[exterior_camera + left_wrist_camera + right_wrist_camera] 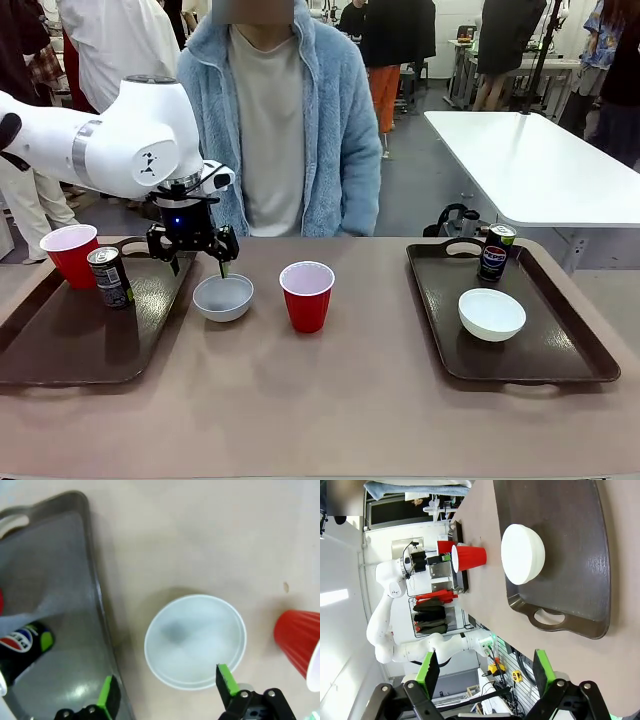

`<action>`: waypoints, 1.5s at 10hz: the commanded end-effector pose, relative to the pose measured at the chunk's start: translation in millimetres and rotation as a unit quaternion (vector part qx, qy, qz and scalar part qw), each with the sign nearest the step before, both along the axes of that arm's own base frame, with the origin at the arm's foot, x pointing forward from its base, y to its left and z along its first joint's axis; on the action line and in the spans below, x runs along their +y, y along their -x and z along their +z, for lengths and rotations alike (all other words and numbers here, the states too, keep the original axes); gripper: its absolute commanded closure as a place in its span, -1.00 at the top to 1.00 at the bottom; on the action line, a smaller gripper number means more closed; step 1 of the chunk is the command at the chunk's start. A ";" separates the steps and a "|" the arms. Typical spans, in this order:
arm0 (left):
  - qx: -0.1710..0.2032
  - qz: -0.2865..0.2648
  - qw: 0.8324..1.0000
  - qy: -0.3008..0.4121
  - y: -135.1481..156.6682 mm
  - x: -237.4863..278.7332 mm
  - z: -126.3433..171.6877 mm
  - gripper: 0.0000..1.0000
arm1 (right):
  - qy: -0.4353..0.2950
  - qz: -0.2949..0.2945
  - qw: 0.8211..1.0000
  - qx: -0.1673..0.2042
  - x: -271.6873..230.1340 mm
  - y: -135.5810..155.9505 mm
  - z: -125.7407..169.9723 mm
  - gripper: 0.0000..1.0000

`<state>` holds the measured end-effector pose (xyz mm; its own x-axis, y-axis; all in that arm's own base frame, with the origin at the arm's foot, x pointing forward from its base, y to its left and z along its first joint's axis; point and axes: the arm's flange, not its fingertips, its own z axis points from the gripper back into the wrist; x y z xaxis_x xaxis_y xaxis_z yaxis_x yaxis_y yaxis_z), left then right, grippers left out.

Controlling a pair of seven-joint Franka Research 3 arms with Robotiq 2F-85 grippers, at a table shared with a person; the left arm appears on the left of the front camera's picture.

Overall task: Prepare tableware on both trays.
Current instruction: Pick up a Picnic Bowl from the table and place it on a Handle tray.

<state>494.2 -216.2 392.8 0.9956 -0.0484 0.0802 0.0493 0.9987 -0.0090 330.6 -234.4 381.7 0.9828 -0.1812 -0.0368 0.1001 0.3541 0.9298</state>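
Obscured items: in the left wrist view, the dark can on the left tray is running off the picture's edge, and so is the red cup at the opposite side. In the front view, the left tray's near-left corner is being cut by the frame.

Left gripper: its jaws are standing wide apart and gripping nothing. It is hovering low over the white bowl, which is sitting on the bare table just beside the left tray's rim, between that tray and the red cup. One green pad is hanging over the tray's rim and the other pad is lying over the bowl's rim; whether it is touching cannot be told.

Right gripper: its jaws are gaping wide and empty, well apart from the right tray, which is carrying a second bowl and a second can. A second red cup is standing on the left tray.
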 end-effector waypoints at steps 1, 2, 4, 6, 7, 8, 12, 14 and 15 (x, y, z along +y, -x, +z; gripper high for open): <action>-0.018 0.008 1.000 -0.004 -3.2 3.2 -8.3 1.00 | -0.002 -0.002 1.000 0.001 -0.3 0.2 1.9 0.96; -0.020 0.006 1.000 -0.002 -0.7 4.7 -14.9 1.00 | -0.002 -0.002 1.000 0.001 -0.3 0.2 1.9 0.96; -0.017 0.000 1.000 0.008 -3.0 6.1 -28.1 1.00 | -0.002 -0.002 1.000 0.001 -0.3 0.2 1.9 0.96; -0.012 0.002 1.000 0.010 -9.5 6.2 -38.1 1.00 | -0.002 -0.002 1.000 0.001 -0.3 0.2 1.9 0.96; -0.013 0.001 1.000 0.008 -13.6 6.7 -42.1 1.00 | -0.002 -0.002 1.000 0.001 -0.3 0.2 1.9 0.96; -0.012 -0.011 1.000 0.013 -15.4 7.3 -45.8 -0.08 | -0.002 -0.002 1.000 0.001 -0.3 0.2 1.9 0.96; -0.005 -0.004 1.000 0.014 -17.0 8.6 -43.9 -1.00 | -0.002 -0.002 1.000 0.001 -0.3 0.2 1.9 0.96; -0.001 0.001 1.000 0.013 -16.6 11.0 -42.2 -1.00 | -0.002 -0.002 1.000 0.001 -0.3 0.2 1.9 0.96; 0.002 0.000 1.000 0.013 -16.1 11.6 -41.1 -0.95 | -0.002 -0.002 1.000 0.001 -0.3 0.2 1.9 0.96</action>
